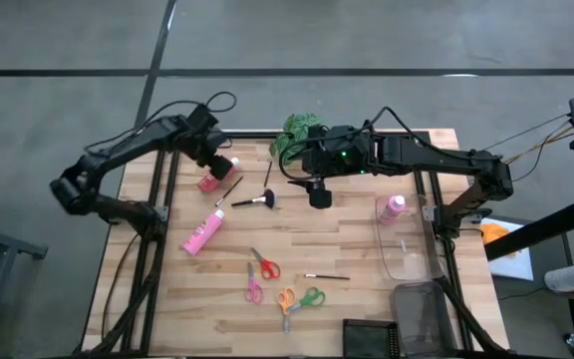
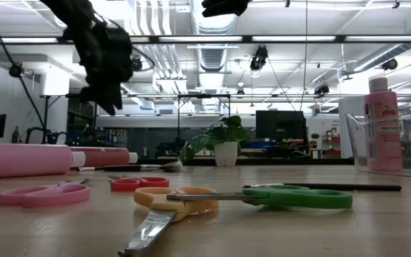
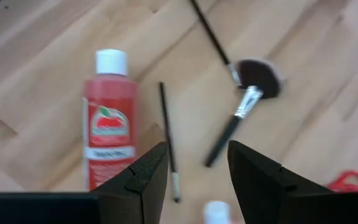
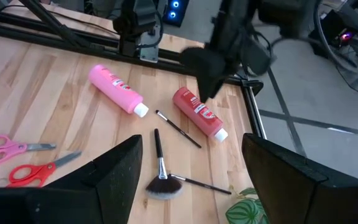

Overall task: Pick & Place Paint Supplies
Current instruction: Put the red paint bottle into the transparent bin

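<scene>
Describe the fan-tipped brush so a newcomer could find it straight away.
Start at the green leafy plant on the wooden table's far edge. Just nearer than it lies the fan-tipped brush, between the red bottle and the right claw. Unlike the thin, plain brushes nearby, its bristles spread into a wide dark fan.

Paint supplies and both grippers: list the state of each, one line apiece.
red bottle: lying flat, capped.
pink bottle: lying flat on the table.
second pink bottle: upright in the clear container.
fan brush: lying loose.
left gripper: open, empty, above the red bottle.
right gripper: open, empty.
</scene>
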`<state>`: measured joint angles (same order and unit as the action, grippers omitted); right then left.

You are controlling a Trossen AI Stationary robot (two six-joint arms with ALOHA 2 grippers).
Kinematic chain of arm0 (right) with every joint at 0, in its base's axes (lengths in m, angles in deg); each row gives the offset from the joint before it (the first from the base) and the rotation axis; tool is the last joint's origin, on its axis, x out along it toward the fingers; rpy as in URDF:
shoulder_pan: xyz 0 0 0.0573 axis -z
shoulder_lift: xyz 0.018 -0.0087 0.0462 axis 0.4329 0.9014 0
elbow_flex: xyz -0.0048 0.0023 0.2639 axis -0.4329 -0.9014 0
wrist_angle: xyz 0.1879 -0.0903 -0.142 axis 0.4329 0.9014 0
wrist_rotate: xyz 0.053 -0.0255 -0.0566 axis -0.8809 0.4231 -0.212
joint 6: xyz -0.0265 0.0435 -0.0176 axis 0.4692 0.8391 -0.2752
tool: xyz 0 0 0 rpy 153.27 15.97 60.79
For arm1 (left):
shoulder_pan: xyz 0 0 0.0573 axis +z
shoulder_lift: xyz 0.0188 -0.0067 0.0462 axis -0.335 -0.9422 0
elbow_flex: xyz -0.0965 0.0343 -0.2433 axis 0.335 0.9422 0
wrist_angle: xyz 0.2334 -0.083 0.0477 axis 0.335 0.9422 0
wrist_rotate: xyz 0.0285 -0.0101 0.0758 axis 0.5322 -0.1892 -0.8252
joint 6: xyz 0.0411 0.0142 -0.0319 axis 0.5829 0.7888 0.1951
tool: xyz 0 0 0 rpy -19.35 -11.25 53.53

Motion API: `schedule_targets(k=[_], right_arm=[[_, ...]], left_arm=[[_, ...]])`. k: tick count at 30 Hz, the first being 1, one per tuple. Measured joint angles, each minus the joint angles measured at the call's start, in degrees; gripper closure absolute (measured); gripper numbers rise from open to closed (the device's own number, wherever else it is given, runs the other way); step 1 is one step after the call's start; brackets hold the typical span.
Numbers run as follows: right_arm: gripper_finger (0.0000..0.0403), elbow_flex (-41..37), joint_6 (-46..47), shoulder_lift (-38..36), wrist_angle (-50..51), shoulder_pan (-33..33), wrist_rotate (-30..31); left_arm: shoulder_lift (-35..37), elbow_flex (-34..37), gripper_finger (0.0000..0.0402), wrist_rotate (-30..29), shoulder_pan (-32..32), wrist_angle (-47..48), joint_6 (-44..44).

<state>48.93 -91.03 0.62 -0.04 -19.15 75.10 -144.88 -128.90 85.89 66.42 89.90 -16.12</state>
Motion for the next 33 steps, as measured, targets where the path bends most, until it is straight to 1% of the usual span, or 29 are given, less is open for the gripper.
schedule_targets(k=[4,8,12,17,23,26,29,33], right_arm=[[0.0129,0.0,0.0,0.0,0.0,0.0,0.0],[0.0129,0.0,0.0,0.0,0.0,0.0,0.0],[0.0129,0.0,0.0,0.0,0.0,0.0,0.0],[0.0129,0.0,0.0,0.0,0.0,0.0,0.0],[0.0129,0.0,0.0,0.0,0.0,0.0,0.0],[0.0129,0.0,0.0,0.0,0.0,0.0,0.0],[0.0129,0.0,0.0,0.0,0.0,0.0,0.0],[0.0129,0.0,0.0,0.0,0.0,0.0,0.0]], left_arm=[[-4.5,-1.6,0.0232,-0.1,1.1,-0.7,2.0],[-6.7,-2.4,0.0232,-0.6,1.0,-1.0,2.8],[-6.8,-2.3,0.0232,-1.1,1.1,-4.2,2.8],[-6.5,-2.0,0.0232,-1.3,1.1,-7.7,-1.4],[-6.4,-1.5,0.0228,-2.3,1.5,-7.5,1.1],[-6.5,-1.0,0.0206,-3.0,1.8,-7.8,0.8],[-6.5,0.1,0.0164,-3.0,2.1,-8.7,1.2],[-6.5,1.4,0.0108,-3.7,2.3,-10.9,3.8]])
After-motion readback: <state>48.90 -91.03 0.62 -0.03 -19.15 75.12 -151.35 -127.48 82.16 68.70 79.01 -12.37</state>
